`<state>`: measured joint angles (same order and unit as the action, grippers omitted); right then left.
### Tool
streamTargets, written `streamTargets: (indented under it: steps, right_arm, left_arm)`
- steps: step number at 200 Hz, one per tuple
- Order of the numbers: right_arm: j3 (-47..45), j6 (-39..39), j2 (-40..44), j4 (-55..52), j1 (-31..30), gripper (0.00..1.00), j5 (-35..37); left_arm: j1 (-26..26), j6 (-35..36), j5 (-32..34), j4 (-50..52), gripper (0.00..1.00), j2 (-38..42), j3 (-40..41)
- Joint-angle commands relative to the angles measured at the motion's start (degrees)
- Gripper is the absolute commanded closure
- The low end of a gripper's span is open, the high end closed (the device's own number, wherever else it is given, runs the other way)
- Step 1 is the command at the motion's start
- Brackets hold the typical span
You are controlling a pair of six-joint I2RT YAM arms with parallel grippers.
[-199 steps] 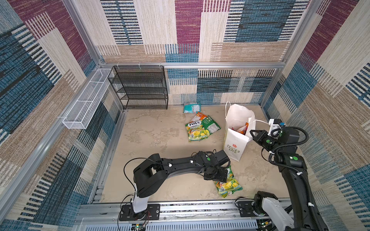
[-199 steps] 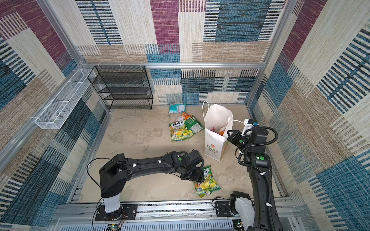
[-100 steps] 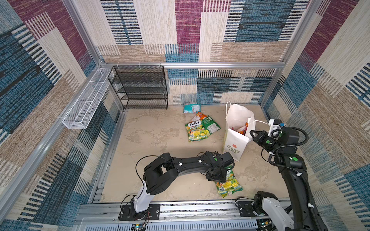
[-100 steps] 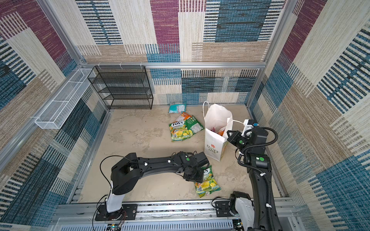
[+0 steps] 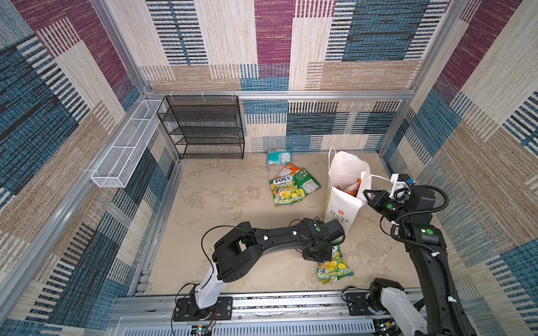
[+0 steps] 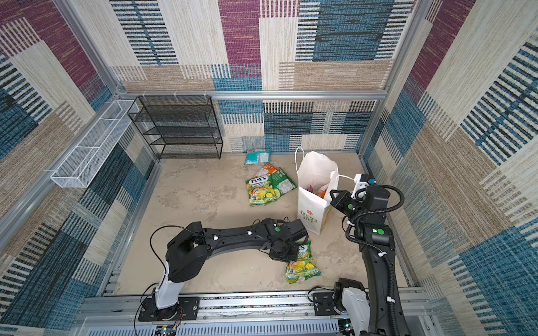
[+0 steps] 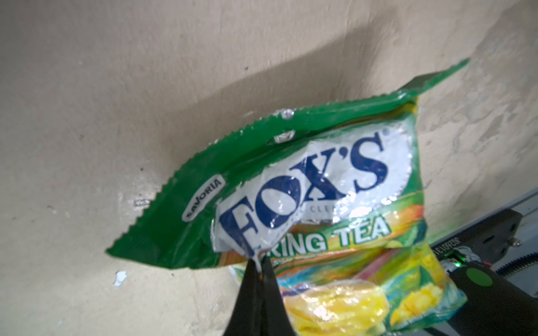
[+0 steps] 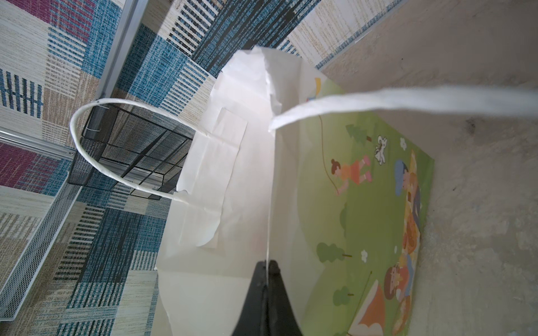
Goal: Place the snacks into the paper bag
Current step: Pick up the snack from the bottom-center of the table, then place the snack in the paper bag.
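Two arms reach over a beige worktop [image 5: 221, 203]; clock positions are read in a top view, with 12 at the far wall.

The left fingers [image 7: 250, 291] are pinched tight on a fold of film at the edge of a green-yellow FOX'S packet [image 5: 334, 264]. This packet is near 5 o'clock, close to the front rail, with its lower end on the worktop.

The right fingers [image 8: 256, 293] are closed thin on the top edge of one wall of the paper bag [image 5: 342, 203]. The bag stands upright near 3 o'clock with its mouth open, and orange and red bagged packets [image 5: 353, 187] show inside. One cord handle [image 8: 87, 151] arches free.

Near 1 o'clock three loose packets overlap: a second FOX'S packet [image 5: 286, 192], a green packet [image 5: 307, 181] and an orange packet [image 5: 291, 168]. A teal packet [image 5: 279, 156] rests against the far wall at 12 o'clock.

A black wire rack [image 5: 203, 128] stands at 11 o'clock, and a white mesh basket [image 5: 125, 151] hangs on the wall near 10 o'clock.
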<state>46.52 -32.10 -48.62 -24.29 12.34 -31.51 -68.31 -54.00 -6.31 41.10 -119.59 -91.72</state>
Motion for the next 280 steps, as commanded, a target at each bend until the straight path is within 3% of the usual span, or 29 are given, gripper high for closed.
streamTargets:
  steps: [1, 64, 153, 205, 251, 280]
  right_arm:
    - [0.2, -0.1, 0.2, 0.6, -0.1, 1.00, -1.0]
    - [0.8, 0.0, -0.1, 0.6, 0.0, 1.00, -0.9]
    - [1.4, 0.2, -0.5, 0.8, 0.0, 1.00, -1.9]
    - [1.5, 0.3, -0.6, 1.1, -0.1, 1.00, -3.2]
    - [2.1, -0.4, -0.3, 1.1, -0.2, 1.00, -6.3]
    - [2.7, -2.1, 0.2, 1.3, -0.6, 1.00, -9.3]
  left_arm:
    - [0.0, 0.3, 1.1, 0.6, 1.00, 1.8, -0.8]
    - [0.0, 0.9, 6.6, 1.4, 1.00, 11.9, 0.8]
    - [0.0, 5.2, 25.2, 10.2, 1.00, 28.3, -3.7]
    - [0.0, 14.3, 37.3, 12.3, 1.00, 30.9, -15.7]
    - [0.0, 24.2, 44.1, 12.3, 1.00, 24.2, -31.6]
    - [0.0, 29.0, 45.1, 12.3, 1.00, 18.7, -41.4]
